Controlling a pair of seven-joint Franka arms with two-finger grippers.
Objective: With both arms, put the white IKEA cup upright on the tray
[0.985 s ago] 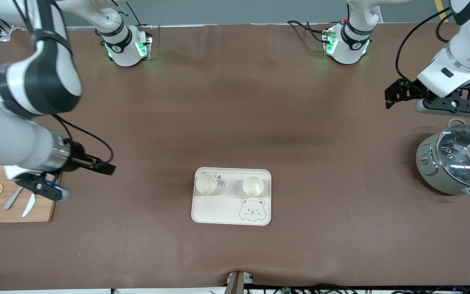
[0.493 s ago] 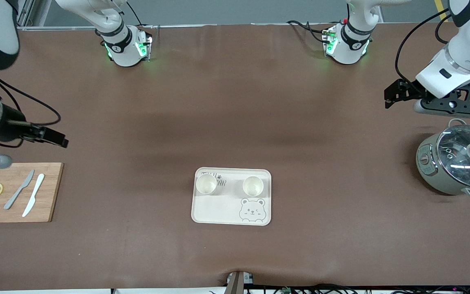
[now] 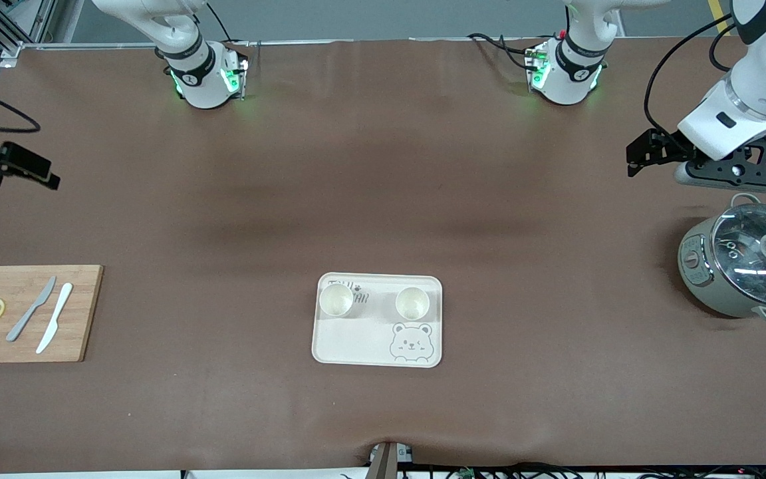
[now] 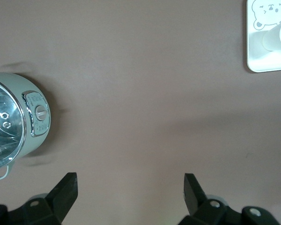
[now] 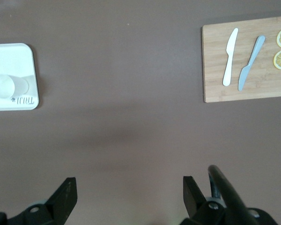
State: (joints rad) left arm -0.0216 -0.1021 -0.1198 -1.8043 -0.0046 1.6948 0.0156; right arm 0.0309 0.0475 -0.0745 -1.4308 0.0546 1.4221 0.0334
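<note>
Two white cups stand upright on the tray, lower centre of the front view; job looks finished. Left wrist view: left gripper spread empty above bare table. Right wrist view: right gripper likewise, empty. Next: simply park.

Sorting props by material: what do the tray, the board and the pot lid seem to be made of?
Tray: likely matte cream plastic, smooth with printed bear.
Board: wood or bamboo, visible grain and tan colour.
Pot lid: apparently glass, see-through and glossy, with a metal-looking rim.
</note>
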